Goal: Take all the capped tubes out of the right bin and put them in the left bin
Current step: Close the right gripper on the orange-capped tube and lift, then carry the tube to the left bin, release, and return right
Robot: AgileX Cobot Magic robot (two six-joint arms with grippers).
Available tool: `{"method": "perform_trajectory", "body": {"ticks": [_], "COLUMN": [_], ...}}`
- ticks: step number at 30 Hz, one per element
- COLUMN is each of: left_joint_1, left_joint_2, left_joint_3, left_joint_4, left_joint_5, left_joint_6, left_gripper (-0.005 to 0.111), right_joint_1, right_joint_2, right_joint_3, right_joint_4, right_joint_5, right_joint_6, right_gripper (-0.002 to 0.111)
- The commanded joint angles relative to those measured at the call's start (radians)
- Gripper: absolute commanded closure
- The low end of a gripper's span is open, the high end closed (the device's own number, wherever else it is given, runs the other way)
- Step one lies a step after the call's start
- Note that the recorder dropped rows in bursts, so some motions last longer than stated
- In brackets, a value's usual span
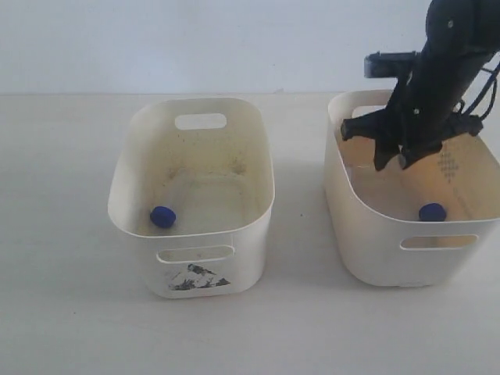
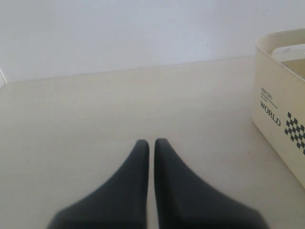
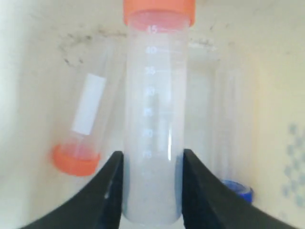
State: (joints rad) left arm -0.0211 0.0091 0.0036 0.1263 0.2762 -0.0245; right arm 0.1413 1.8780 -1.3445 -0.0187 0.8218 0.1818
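**One tube across, three to go, one of them in the claw**

My right claw (image 3: 153, 153) is clenched on the clear end of an orange-capped tube (image 3: 152, 95). One finger presses each side of it, and the cap points away from the wrist. I cannot tell from the wrist camera whether the tube is off the floor yet. The outside camera shows the claw low inside the right bin (image 1: 367, 234), tips below the rim, and the arm hides the tube there.

Near the held tube, to one side, lies a second orange-capped tube (image 3: 76, 160) with a white label strip. On the other side is a blue-capped tube (image 3: 237, 190); in the outside camera its cap shows close to the bin's near wall.

Well apart to the left, the left bin (image 1: 234, 269) holds the other blue-capped tube (image 1: 162, 216), lying toward its near left corner.

My left claw (image 2: 148, 142) is closed on nothing, fingers almost touching, over the bench (image 2: 71, 119). It is out of the outside camera's view.

As I read it, one tube is delivered and three remain, with the first of those in my grip. Next I need a lift clear of the rim and a carry across the gap between the bins. After that come the labelled orange one and the blue one.
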Motion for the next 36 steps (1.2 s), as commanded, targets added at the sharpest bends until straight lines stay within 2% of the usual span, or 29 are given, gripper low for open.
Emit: {"method": "perform_trajectory", "body": {"ticks": [1,9,13,16,19,26,31,34,36], "left_joint_1": [0.001,0.001,0.001,0.001,0.001,0.001,0.001,0.001,0.001], "left_joint_2": [-0.002,-0.002,-0.002,-0.002,-0.002,-0.002,-0.002,-0.002,-0.002], "left_joint_3": [-0.004,-0.004,-0.004,-0.004,-0.004,-0.004,-0.004,-0.004,-0.004], "left_joint_4": [-0.007,-0.007,-0.007,-0.007,-0.007,-0.007,-0.007,-0.007,-0.007], "left_joint_5": [-0.015,-0.015,-0.015,-0.015,-0.015,-0.015,-0.015,-0.015,-0.015], "left_joint_6": [-0.012,-0.012,-0.012,-0.012,-0.012,-0.012,-0.012,-0.012,-0.012], "left_gripper": [0.102,0.102,0.102,0.102,0.102,0.102,0.102,0.102,0.102], "right_joint_1": [-0.002,-0.002,-0.002,-0.002,0.049,0.272,0.342,0.368,0.383], "right_joint_2": [-0.126,-0.34,-0.373,-0.379,-0.379,-0.331,-0.235,-0.168,-0.127], "right_joint_3": [-0.004,-0.004,-0.004,-0.004,-0.004,-0.004,-0.004,-0.004,-0.004], "right_joint_4": [0.0,0.194,0.21,0.357,0.507,0.508,0.508,0.512,0.512], "right_joint_5": [-0.021,-0.017,0.003,0.019,0.013,-0.153,-0.226,-0.231,-0.228], "right_joint_6": [-0.037,-0.166,-0.182,-0.259,-0.353,-0.351,-0.305,-0.286,-0.286], "right_gripper": [0.108,0.108,0.108,0.108,0.108,0.108,0.108,0.1,0.087]}}
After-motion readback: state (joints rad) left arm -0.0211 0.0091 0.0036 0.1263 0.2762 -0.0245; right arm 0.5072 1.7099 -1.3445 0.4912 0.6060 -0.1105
